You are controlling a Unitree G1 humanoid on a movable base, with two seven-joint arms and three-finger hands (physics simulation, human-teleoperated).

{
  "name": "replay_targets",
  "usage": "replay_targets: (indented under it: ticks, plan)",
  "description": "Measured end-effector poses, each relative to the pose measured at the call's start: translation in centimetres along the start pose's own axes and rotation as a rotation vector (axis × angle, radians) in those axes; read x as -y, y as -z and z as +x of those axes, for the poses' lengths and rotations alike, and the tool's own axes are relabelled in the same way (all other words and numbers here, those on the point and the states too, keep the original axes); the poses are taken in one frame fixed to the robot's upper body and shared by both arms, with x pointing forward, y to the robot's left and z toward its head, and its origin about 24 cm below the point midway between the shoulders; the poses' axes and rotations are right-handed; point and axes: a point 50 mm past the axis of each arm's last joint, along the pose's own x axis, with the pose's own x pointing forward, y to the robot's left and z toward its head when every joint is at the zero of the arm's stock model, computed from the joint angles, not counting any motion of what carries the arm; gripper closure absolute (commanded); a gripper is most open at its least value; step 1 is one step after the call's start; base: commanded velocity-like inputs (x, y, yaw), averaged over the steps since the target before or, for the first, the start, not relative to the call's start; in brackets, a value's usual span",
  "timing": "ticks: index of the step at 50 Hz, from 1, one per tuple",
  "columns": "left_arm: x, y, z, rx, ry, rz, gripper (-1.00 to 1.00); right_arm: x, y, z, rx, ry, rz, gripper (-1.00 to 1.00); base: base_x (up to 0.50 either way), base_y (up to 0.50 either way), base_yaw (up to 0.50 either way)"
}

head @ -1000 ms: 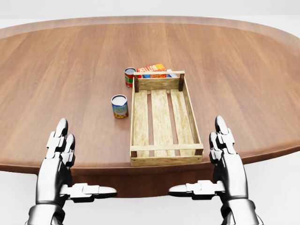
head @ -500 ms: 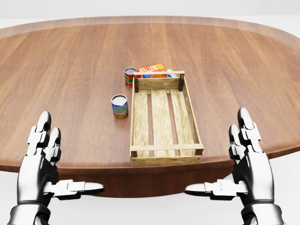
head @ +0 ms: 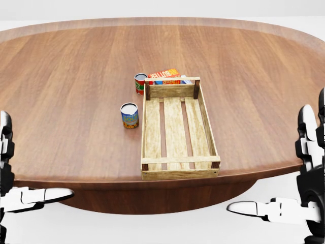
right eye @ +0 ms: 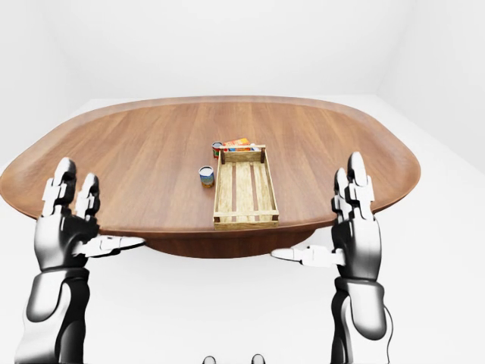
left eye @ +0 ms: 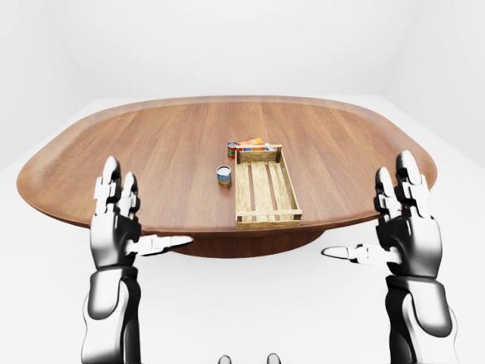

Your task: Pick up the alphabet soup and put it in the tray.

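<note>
**Both hands raised and spread, wide of the tray**

The left hand (left eye: 115, 224) stands upright at the near edge of the wooden surface (head: 66, 76), fingers pointing up and thumb stretched sideways toward the tray (head: 176, 129); it is released and grasps nothing. The right hand (left eye: 405, 227) mirrors that pose on the tray's other side, fingers up, thumb reaching inward, likewise released and empty. Both forearms rise nearly vertically below them. The alphabet soup (head: 130, 115) stands upright on the surface just left of the tray, apart from it. A second can (head: 140, 84) and a box (head: 165, 75) sit at the tray's far end.
</note>
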Motion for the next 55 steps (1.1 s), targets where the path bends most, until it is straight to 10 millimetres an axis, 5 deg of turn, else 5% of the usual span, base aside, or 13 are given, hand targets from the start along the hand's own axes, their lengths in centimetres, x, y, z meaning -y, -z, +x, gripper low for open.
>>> replay_targets:
  ticks: [8,17,31,41,55]
  plan:
    - [-1.3,-3.9,-0.3,0.167,-0.036,0.013,-1.00,0.4,-2.1,-0.4,0.082,0.011,-0.033,-1.00,0.00,0.00,0.00]
    - [-2.2,-5.9,-0.9,0.245,-0.057,0.041,-1.00,0.6,-3.5,-0.8,0.135,0.023,-0.045,-1.00,0.00,-0.11,0.00]
    - [-2.3,-6.7,-1.4,0.281,-0.062,0.043,-1.00,0.7,-4.0,-1.1,0.155,0.031,-0.048,-1.00,0.00,-0.50,0.00]
    - [-2.3,-7.0,-1.4,0.295,-0.065,0.037,-1.00,0.4,-3.6,-0.9,0.134,0.023,-0.060,-1.00,0.02,0.00,0.00]
    - [-2.6,-6.3,-1.4,0.265,-0.073,0.031,-1.00,-0.2,-3.4,-0.8,0.120,-0.003,-0.097,-1.00,0.50,0.00,0.00]
